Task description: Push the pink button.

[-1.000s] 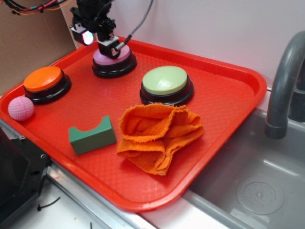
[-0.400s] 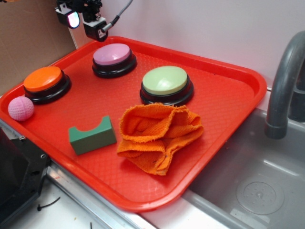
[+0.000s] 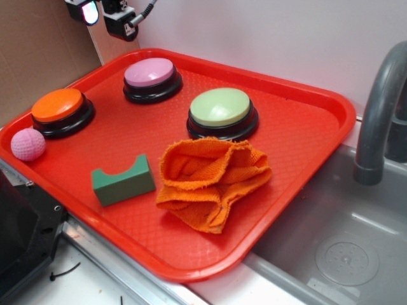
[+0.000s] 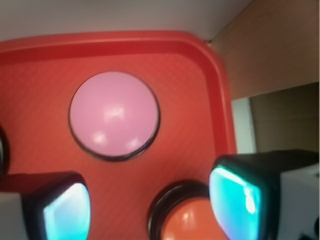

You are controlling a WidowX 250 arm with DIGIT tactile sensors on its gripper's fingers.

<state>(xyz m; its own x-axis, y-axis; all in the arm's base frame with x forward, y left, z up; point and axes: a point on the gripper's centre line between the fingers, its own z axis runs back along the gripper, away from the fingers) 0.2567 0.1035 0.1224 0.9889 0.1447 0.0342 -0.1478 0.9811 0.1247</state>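
The pink button [image 3: 149, 72], a pale pink-lilac dome on a black base, sits at the back of the red tray [image 3: 331, 105]. In the wrist view it [image 4: 114, 114] lies ahead of the fingers, in full sight. My gripper [image 3: 102, 18] hangs high above the tray's back left corner, up and to the left of the button and apart from it. In the wrist view the gripper [image 4: 150, 205] is open and empty, its two lit fingertips wide apart over the tray.
An orange button [image 3: 58, 105] and a small pink ball [image 3: 28, 143] sit at the tray's left. A green button [image 3: 221, 107], a green block [image 3: 123, 180] and an orange cloth [image 3: 213, 179] lie mid-tray. A grey faucet [image 3: 380, 108] and a sink [image 3: 343, 254] are at right. A cardboard wall [image 3: 38, 51] stands at back left.
A second ago my gripper was down on the pink button. It has since risen and moved back and left, clear of the button.
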